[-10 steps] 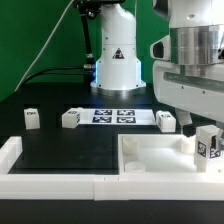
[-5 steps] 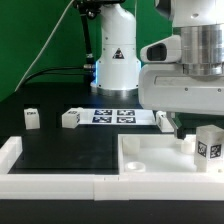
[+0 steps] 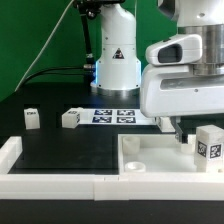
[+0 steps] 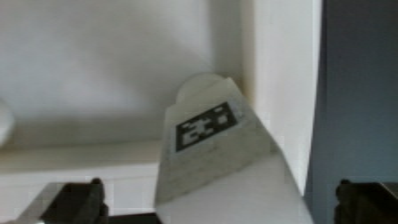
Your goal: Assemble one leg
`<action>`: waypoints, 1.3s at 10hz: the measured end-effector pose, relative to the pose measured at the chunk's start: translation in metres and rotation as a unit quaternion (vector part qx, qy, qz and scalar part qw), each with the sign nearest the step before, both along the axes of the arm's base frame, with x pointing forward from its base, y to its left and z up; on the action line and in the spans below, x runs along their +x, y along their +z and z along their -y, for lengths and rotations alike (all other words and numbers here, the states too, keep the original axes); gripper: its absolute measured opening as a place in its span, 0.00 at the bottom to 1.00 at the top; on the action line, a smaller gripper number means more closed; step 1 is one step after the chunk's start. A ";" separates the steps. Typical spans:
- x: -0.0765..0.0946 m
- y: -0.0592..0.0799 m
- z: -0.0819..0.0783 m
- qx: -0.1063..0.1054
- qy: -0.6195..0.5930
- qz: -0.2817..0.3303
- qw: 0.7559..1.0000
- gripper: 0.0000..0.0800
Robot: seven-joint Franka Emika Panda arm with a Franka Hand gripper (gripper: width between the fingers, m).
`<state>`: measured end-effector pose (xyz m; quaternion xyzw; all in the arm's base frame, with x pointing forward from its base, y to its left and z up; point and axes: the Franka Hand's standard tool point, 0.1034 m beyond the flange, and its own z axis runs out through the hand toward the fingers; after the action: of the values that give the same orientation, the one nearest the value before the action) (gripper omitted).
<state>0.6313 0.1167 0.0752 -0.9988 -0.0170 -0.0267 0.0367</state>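
Robot arm poised above a white leg standing on the furniture panel.

The end effector [image 4: 201, 205] hovers with its dark fingers [image 4: 71, 202] spread wide, holding nothing. The leg [image 4: 217, 150], a small tagged white block, stands upright on the panel [image 3: 160, 160] directly beneath the end effector, between the fingers but apart from both. A good grasp probably means staying at this height, keeping the leg centred, then closing squarely on its flat sides.

The arm [image 3: 185, 80] has smooth white rounded shells with a grey ribbed metal ring. Its white base [image 3: 116, 55] carries a black triangle sign and glows blue below. The fingers [image 4: 75, 200] are black.
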 end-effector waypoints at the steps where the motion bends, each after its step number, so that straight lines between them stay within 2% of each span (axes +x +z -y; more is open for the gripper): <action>1: 0.000 0.000 0.001 -0.001 0.021 0.002 1.000 0.81; 2: 0.000 0.000 0.001 -0.001 0.024 0.002 1.000 0.81; 3: 0.000 -0.001 0.001 -0.001 0.023 0.001 1.000 0.69; 4: 0.000 -0.001 0.001 -0.001 0.023 0.001 1.000 0.69; 5: 0.000 -0.001 0.001 -0.001 0.023 0.001 1.000 0.43; 6: 0.000 -0.001 0.001 -0.001 0.023 0.001 1.000 0.36; 8: 0.000 -0.001 0.001 0.000 0.004 0.000 1.000 0.36; 10: 0.000 0.000 0.000 0.008 -0.120 -0.009 0.993 0.36; 13: -0.001 -0.002 0.001 0.016 -0.304 -0.024 0.952 0.36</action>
<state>0.6302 0.1154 0.0735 -0.9565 0.2884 -0.0124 0.0429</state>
